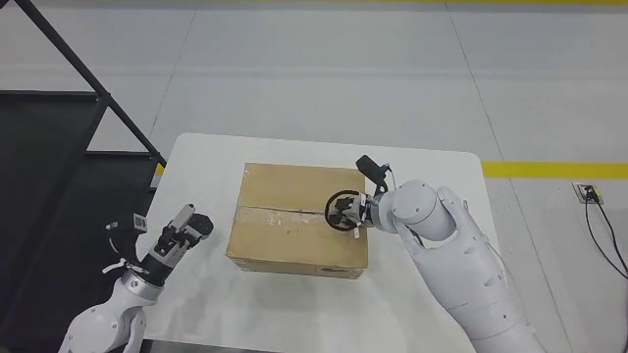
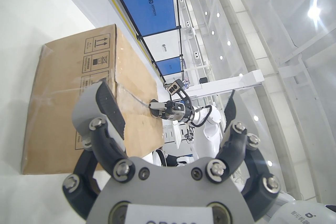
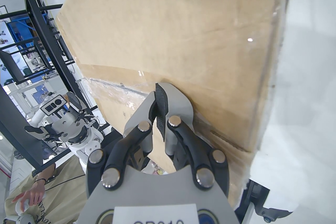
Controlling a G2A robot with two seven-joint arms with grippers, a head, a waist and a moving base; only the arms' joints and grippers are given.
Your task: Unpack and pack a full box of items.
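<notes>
Top view: closed cardboard box (image 1: 294,230) sits on table (image 1: 201,172), approx. centre. My R jaws are pressed together, tips at tape seam (image 3: 115,87) on box top. My L jaws are spread apart, near box's side, not touching.

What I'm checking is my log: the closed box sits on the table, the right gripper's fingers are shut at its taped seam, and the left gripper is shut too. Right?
Not quite: the left gripper is open, fingers spread wide, as the left wrist view shows. The closed box does sit on the table, the right gripper shut at its taped seam.
</notes>
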